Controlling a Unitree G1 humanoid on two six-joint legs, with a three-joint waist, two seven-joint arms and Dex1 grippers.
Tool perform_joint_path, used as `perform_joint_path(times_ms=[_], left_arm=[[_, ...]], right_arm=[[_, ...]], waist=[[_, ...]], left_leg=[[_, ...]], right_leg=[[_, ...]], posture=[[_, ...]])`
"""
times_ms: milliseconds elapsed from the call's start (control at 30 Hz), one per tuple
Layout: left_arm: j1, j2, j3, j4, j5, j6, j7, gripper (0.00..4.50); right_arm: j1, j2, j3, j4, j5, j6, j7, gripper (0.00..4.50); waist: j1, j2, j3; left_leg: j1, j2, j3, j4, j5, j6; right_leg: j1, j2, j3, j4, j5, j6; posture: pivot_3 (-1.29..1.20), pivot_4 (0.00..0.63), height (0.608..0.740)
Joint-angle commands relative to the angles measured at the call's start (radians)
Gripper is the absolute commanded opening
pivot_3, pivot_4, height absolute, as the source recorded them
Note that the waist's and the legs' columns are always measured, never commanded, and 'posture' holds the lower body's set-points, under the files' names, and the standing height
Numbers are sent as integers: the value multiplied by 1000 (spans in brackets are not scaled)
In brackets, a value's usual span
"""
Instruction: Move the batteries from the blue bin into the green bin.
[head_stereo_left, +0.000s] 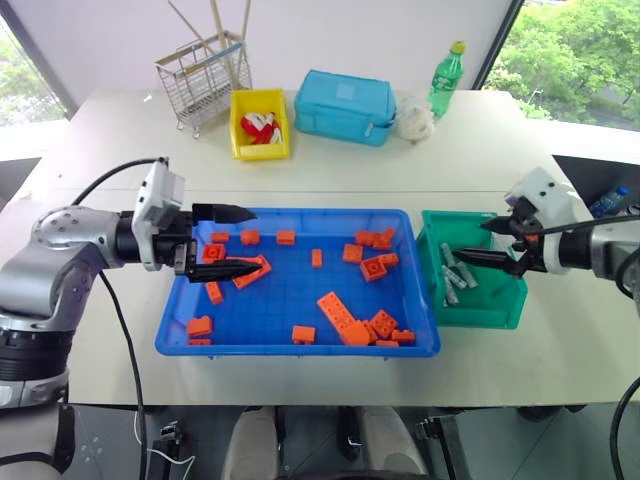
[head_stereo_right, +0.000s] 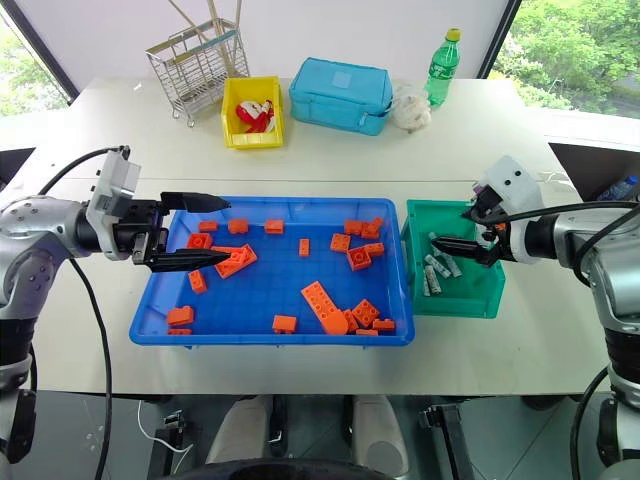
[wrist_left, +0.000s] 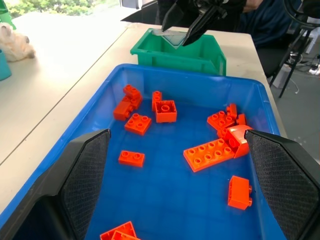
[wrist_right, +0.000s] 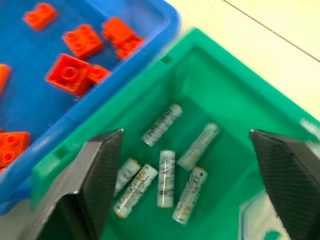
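Teal-green plastic marks the green bin (head_stereo_left: 492, 305), which sits at centre right of the head view, touching the right end of the blue bin (head_stereo_left: 200, 345). The batteries (wrist_right: 166, 177), six silvery cylinders, lie loose on the green bin's floor, well shown in the right wrist view. The blue bin, at the frame's centre, holds scattered orange bricks (head_stereo_left: 340, 318) on its grid floor.

The right gripper (head_stereo_left: 492, 245) hangs over the right side of the green bin, its two black fingers spread apart with nothing between them. The left gripper (head_stereo_left: 236, 241) reaches in over the left end of the blue bin, fingers also spread wide and empty, above a few bricks.

Along the far table edge stand a wire rack (head_stereo_left: 203, 78), a yellow bin (head_stereo_left: 259, 145), a light blue case (head_stereo_left: 345, 105) and a green bottle (head_stereo_left: 446, 78).
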Motion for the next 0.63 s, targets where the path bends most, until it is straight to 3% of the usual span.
perform_joint_path(times_ms=[33,133,267,400,633], left_arm=[[0,53,53,14,-12,-13,-48,4500],[9,112,93,68,-9,-18,-92,4500],[49,212,129,140,9,-24,-174,4500],[90,285,182,182,25,-50,-207,4500],[112,314,214,162,27,-52,-209,4500]], right_arm=[[62,-88,-146,87,23,-268,172,3880],[145,-176,-219,258,0,-500,333,3880],[155,-229,-241,473,-7,-685,436,3880],[155,-249,-240,598,-3,-771,498,3880],[128,-230,-183,652,-12,-816,506,3880]], waist=[[3,0,1],[2,0,1],[-9,0,1],[-8,3,2],[-2,4,3]], left_leg=[[0,0,0,0,0,0],[0,0,1,0,0,0],[2,0,1,0,0,0],[3,0,1,0,0,0],[2,0,2,0,0,0]], right_leg=[[0,0,0,0,0,1],[0,-1,0,-1,-1,0],[1,0,0,-1,-1,-1],[1,0,0,0,-1,-2],[1,-1,0,0,-1,-2]], posture=[[0,150,736],[0,150,736],[0,150,736],[0,150,736],[0,150,736]])
